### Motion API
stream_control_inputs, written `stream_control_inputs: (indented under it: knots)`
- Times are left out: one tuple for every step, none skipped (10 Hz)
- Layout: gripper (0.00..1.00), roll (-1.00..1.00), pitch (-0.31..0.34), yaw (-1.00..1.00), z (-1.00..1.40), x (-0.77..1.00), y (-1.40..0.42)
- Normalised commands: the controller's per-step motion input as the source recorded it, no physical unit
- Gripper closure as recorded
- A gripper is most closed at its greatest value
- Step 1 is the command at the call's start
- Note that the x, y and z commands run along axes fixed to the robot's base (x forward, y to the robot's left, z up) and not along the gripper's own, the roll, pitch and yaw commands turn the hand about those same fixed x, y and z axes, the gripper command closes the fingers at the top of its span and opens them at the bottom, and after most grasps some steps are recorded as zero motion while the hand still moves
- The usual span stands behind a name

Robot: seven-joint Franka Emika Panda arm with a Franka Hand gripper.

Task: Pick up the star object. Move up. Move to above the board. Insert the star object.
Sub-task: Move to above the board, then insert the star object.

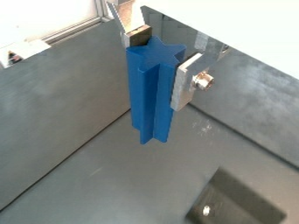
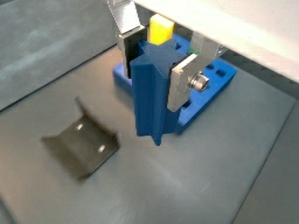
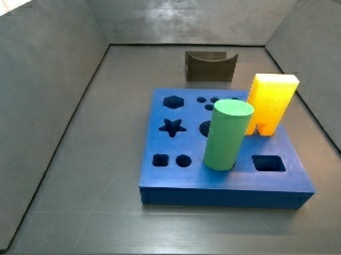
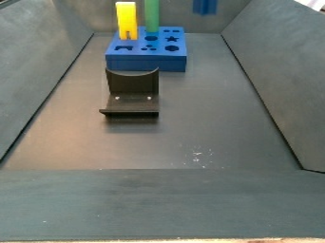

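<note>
Gripping the ridged blue star object (image 1: 151,94), silver-plated pincer (image 1: 156,61).

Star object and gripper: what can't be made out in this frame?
1. Wrist view: the star, held in the gripper, hides most of the board, including its star hole.
2. Side view: the top edge cuts off all but the star's lower end; the gripper is out of frame.
3. Side view close to the board: star and gripper are both out of frame.

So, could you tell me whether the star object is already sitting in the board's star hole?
No, the star hole is empty; the gripper holds the star object aloft.
</note>
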Motion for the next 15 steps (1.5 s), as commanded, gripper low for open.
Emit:
stream_control_inputs:
  knots:
    - [1.00,-0.01,0.050,0.01,0.18,0.13,-1.00]
    - [1.00,-0.01,0.059,0.01,0.18,0.13,-1.00]
    - [1.00,-0.01,0.076,0.01,0.18,0.14,-1.00]
    - [1.00,0.00,0.094,0.01,0.18,0.15,-1.00]
    - [1.00,0.00,0.118,0.01,0.19,0.16,-1.00]
    - [1.00,0.00,0.138,0.01,0.19,0.18,-1.00]
    - [1.00,0.00,0.139,0.01,0.19,0.19,-1.00]
    - [1.00,0.01,0.143,0.01,0.20,0.21,-1.00]
    - [1.00,0.01,0.138,0.01,0.20,0.23,-0.98]
    - [1.00,0.02,0.136,0.00,0.14,0.19,-0.68]
    - [1.00,0.03,0.122,0.01,0.08,0.13,-0.34]
    - [1.00,0.04,0.101,0.01,0.05,0.09,-0.21]
    - [1.00,-0.06,-0.013,-0.17,-0.75,0.06,-0.01]
    - [1.00,-0.10,-0.024,-0.17,-0.86,0.07,-0.03]
    - [1.00,-0.07,-0.027,-0.19,-0.94,0.09,-0.06]
